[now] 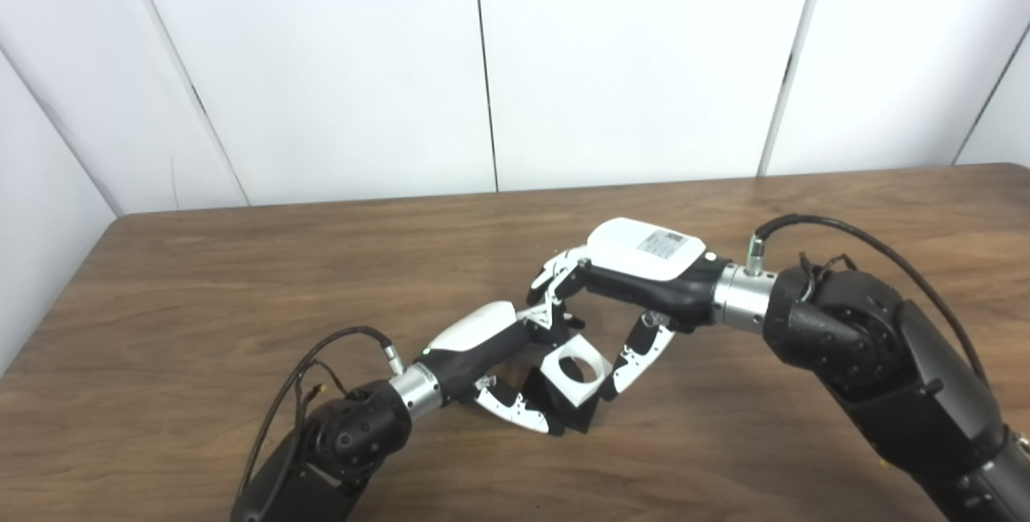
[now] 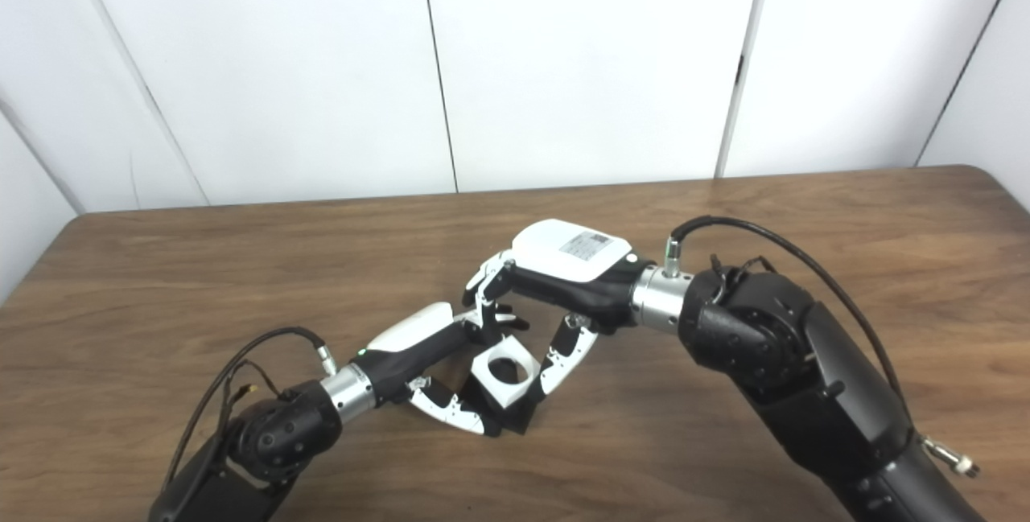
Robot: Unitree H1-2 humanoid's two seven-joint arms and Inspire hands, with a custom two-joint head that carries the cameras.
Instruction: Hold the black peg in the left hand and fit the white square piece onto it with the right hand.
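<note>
The left hand (image 1: 483, 353) is gripping the black peg (image 1: 581, 417) steady while the right hand (image 1: 636, 281) is pinching the white square (image 1: 575, 377) down over it.

Two hands are seen, the left hand (image 1: 483, 345) and the right hand (image 1: 636, 265). One white square piece (image 1: 573, 375) with a round hole is counted, and one black peg (image 1: 573, 419). One table (image 1: 241, 281) is present.

The square piece (image 1: 573, 378) sits between the two hands above the bench (image 1: 241, 289), with the left robot hand (image 1: 491, 361) to its left and the right robot hand (image 1: 636, 281) behind and to its right.
</note>
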